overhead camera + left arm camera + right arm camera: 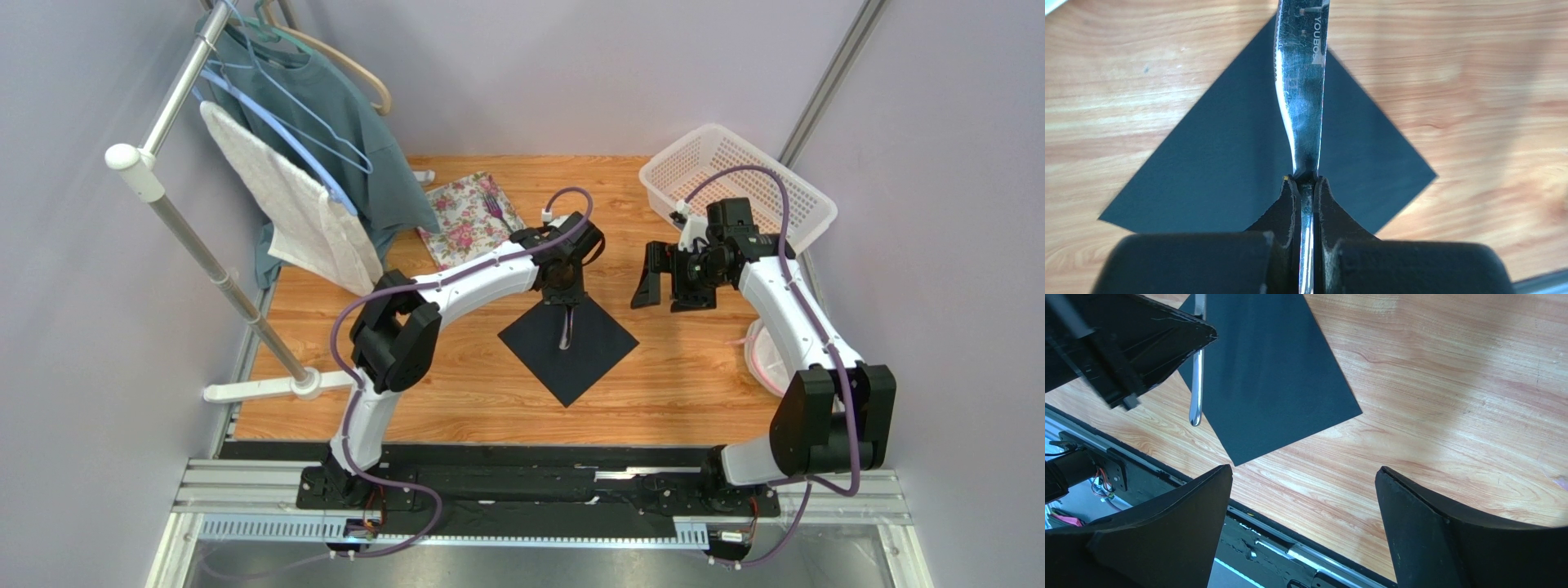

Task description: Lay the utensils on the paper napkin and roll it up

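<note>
The black paper napkin (568, 347) lies flat as a diamond on the wooden table; it also shows in the left wrist view (1211, 159) and the right wrist view (1272, 373). My left gripper (563, 294) is shut on the pale grey knife (1301, 92) and holds it over the napkin's far half; the knife also shows in the top view (566, 328) and the right wrist view (1196, 386). The purple fork (494, 206) lies on the floral tray (460, 218) at the back. My right gripper (671, 284) is open and empty, right of the napkin; it also shows in the right wrist view (1303, 478).
A white mesh basket (736, 184) stands at the back right. A clothes rack (196, 233) with a teal shirt, hangers and a white towel (294, 202) fills the left. A pink-rimmed plate (761, 355) sits under the right arm. The table's near edge has a black rail (1247, 539).
</note>
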`<state>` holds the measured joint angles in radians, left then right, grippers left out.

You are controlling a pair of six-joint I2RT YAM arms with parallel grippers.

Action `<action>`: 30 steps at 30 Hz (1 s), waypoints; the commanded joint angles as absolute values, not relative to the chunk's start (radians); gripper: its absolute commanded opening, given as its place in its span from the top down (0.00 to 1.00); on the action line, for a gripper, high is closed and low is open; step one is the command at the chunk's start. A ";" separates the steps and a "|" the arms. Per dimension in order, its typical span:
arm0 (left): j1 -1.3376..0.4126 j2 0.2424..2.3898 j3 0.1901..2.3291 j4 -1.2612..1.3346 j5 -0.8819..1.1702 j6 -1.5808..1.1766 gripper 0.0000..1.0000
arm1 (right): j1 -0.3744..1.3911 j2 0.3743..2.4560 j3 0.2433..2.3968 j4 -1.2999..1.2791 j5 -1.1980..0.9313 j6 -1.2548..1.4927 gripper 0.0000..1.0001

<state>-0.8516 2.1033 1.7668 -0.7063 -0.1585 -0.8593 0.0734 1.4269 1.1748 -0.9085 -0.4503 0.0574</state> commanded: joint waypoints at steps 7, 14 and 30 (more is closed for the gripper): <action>-0.851 2.186 1.853 -0.770 -0.223 -0.879 1.00 | 0.066 1.405 1.169 -0.868 -0.482 0.075 0.09; -0.851 2.212 1.845 -0.758 -0.196 -0.885 1.00 | 0.063 1.413 1.163 -0.864 -0.476 0.078 0.08; -0.851 2.260 1.847 -0.752 -0.181 -0.877 1.00 | 0.058 1.424 1.157 -0.861 -0.497 0.083 0.07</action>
